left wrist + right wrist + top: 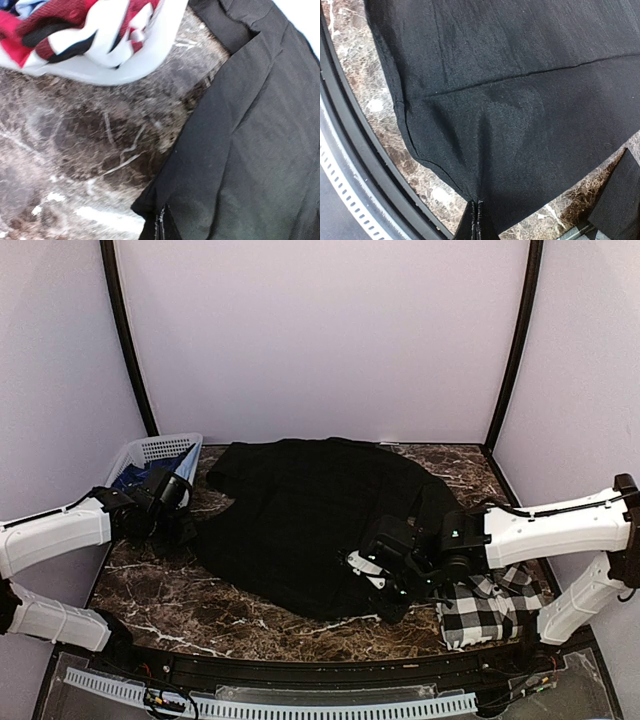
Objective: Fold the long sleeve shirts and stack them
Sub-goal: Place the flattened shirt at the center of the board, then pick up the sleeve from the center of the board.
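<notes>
A plain black cloth shirt (300, 510) lies spread, a little rumpled, over the middle of the dark veined marble counter (170, 600). The left pincer (161, 225) is clamped together on its left edge just beside the white plastic lattice basket (160, 447) of mixed clothes. The right pincer (478, 220) is nipped tight on the shirt's near hem by the counter's front rim. A black-and-white checked cloth shirt (490, 610) sits folded at the near right corner, under the right arm.
</notes>
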`<state>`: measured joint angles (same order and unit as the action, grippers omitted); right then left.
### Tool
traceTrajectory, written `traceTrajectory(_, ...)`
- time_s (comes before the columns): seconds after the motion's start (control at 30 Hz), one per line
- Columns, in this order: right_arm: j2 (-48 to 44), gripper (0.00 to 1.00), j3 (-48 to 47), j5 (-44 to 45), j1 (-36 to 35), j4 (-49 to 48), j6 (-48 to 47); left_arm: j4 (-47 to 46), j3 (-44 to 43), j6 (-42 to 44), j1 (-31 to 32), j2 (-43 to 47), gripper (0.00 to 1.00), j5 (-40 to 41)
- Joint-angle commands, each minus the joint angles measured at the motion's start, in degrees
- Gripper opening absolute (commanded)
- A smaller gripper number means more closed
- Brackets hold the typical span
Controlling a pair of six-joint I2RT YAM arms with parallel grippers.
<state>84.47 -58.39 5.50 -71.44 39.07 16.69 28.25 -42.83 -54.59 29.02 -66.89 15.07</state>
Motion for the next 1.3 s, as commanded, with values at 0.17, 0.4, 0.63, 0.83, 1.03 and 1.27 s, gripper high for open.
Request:
traceTrajectory(0.17,0.6,0.0,2.4,-14.6,-2.8,-5.5,2.1,12.1,1.0,2.7,-0.6,0.9,0.0,-1.0)
traceTrajectory(0.4,2.1,0.26,1.4,-12.0,-2.6,-7.2,5.2,11.9,2.1,4.7,-0.7,2.0,0.28,-2.4)
traceTrajectory(0.63,-1.8,0.59,-0.8,-2.3,6.6,-4.0,10.8,8.9,-3.7,12.0,-0.6,1.9,0.59,-7.1)
traceTrajectory(0.83,-6.2,0.63,1.2,8.1,17.0,-1.2,19.2,2.9,-8.3,17.8,0.6,-1.8,0.61,-14.4)
traceTrajectory(1.03,-10.4,0.63,4.3,15.4,23.8,3.4,26.6,-3.8,-13.0,21.3,3.2,-8.5,0.61,-22.3)
traceTrajectory(1.27,-14.7,0.63,9.9,20.6,25.3,9.5,38.1,-7.6,-18.4,22.7,5.9,-16.4,0.61,-25.5)
